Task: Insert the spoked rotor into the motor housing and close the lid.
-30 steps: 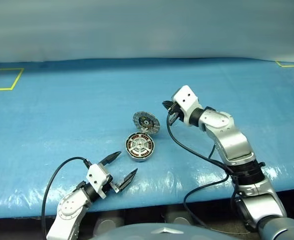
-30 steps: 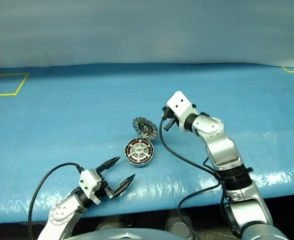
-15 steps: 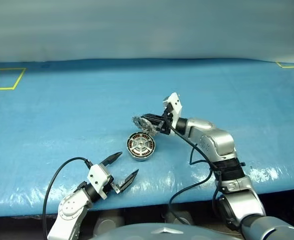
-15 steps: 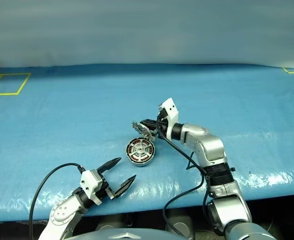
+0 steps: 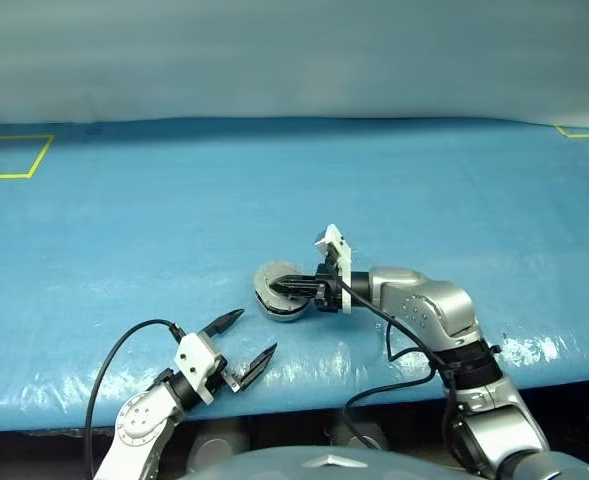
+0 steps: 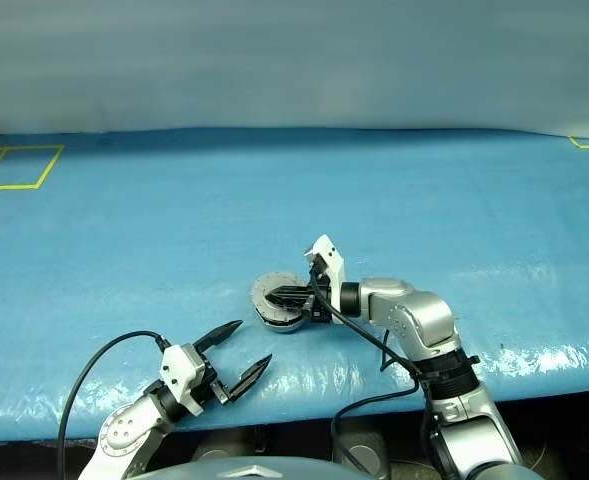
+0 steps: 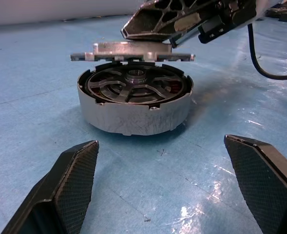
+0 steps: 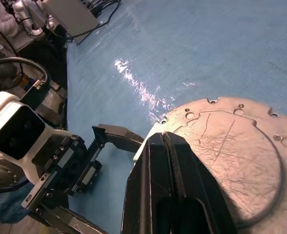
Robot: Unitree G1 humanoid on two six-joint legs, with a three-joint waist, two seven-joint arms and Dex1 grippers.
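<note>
Change: right gripper has swung down from beside the raised lid and now lies across its plain grey back; the lid has gone from standing open to nearly flat.
Left gripper: near the table's front edge, fingers spread wide, holding nothing, just short of the motor housing.
Motor housing: on the blue table, toward the front edge, about midway along it.
Spoked rotor: seated inside the housing, spokes and hub showing under the lid.
Lid: level above the rim, a thin gap left; hinge side hidden, so whether it sits square I cannot tell.
Right gripper state: fingers pressed together, gripping nothing, their flat side on the lid.
Step in hand: closing the lid; probably best pressed straight down over the centre, so the housing does not skid.
Room: open table behind and to both sides; yellow tape square at the far left corner.
</note>
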